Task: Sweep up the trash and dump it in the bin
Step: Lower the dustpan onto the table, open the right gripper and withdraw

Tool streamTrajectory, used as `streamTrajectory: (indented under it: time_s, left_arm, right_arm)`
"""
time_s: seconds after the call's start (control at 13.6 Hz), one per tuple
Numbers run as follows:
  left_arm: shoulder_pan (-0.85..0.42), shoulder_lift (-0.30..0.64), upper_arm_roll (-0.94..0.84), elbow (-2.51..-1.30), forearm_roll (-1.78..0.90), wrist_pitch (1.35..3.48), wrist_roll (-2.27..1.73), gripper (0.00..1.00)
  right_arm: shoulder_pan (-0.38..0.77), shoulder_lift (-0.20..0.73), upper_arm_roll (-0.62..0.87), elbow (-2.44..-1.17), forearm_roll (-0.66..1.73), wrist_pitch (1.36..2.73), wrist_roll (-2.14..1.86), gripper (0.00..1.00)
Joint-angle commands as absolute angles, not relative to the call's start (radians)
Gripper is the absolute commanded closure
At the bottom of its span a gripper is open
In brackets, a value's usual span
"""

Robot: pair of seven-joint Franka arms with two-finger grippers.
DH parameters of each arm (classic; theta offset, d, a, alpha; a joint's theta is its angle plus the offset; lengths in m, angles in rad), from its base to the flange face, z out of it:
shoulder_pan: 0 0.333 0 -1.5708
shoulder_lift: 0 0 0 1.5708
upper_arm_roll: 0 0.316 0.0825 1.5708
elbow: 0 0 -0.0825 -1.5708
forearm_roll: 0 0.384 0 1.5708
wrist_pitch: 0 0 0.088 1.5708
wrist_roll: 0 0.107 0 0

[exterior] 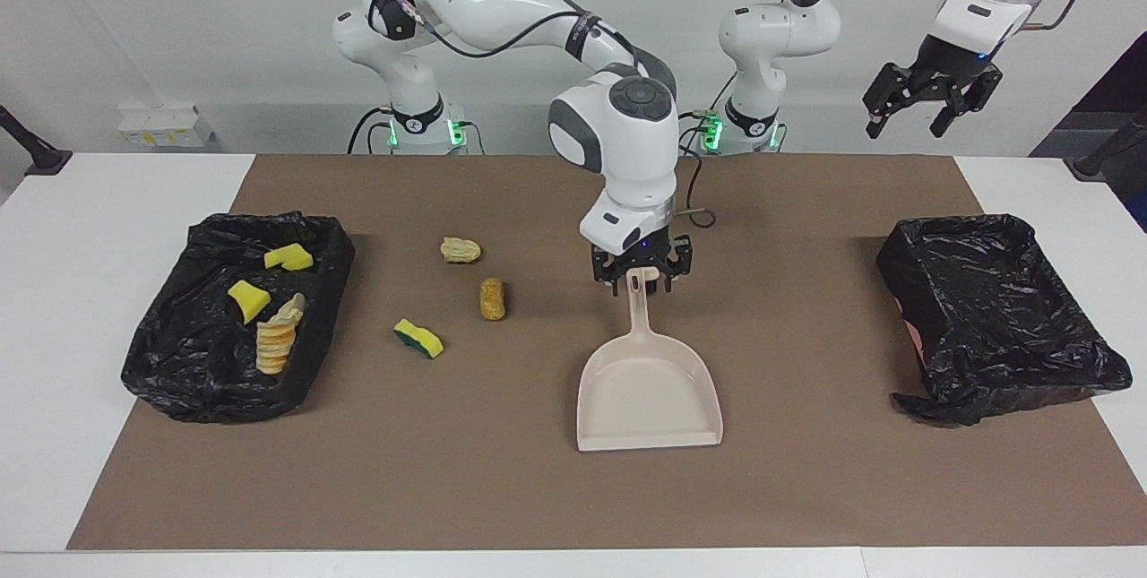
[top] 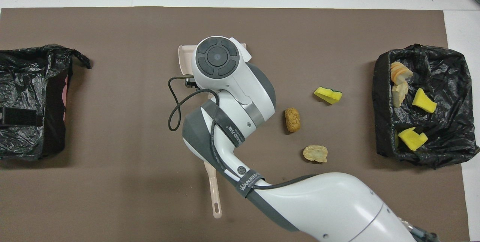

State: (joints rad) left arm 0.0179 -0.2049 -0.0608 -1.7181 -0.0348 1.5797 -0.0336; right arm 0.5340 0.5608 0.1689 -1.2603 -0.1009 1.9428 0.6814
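Brown mat (exterior: 538,488) was flanked by two black-lined bins: one (exterior: 193,381) held four trash bits, the other (exterior: 995,327) none visible. Three bits, sponge (exterior: 418,339), orange-brown lump (exterior: 492,298) and tan lump (exterior: 460,249), lay beside the dustpan (exterior: 649,390). Right gripper (exterior: 642,278) was spread over its handle; left gripper (exterior: 932,99) was spread, waiting aloft. "WANJEEDA" was legible on an arm strap (top: 249,182).

Dustpan (exterior: 649,390) between two bins (exterior: 235,318)

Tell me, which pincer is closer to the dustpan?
The right pincer. It hangs well above the dustpan handle, fingers spread. The left pincer waits high in the air at the left arm's end, above the black-lined bin.
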Motion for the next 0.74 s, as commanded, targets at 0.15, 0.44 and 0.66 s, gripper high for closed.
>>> streamTrajectory:
  time_s: [0.15, 0.44, 0.66]
  left_arm:
    - [0.008, -0.073, -0.067, -1.677, -0.029, 1.732, -0.049, 0.00]
    - [-0.035, 0.113, -0.080, -1.548, -0.025, 1.869, -0.170, 0.00]
    - [-0.072, 0.178, -0.080, -1.525, -0.025, 1.940, -0.173, 0.00]
  right_arm:
    - [0.577, 0.335, 0.172, -1.606, -0.080, 1.979, 0.698, 0.13]
    - [0.613, 0.200, 0.178, -1.880, -0.069, 2.115, 0.703, 0.13]
    - [0.687, 0.189, 0.179, -1.971, -0.037, 2.173, 0.696, 0.18]
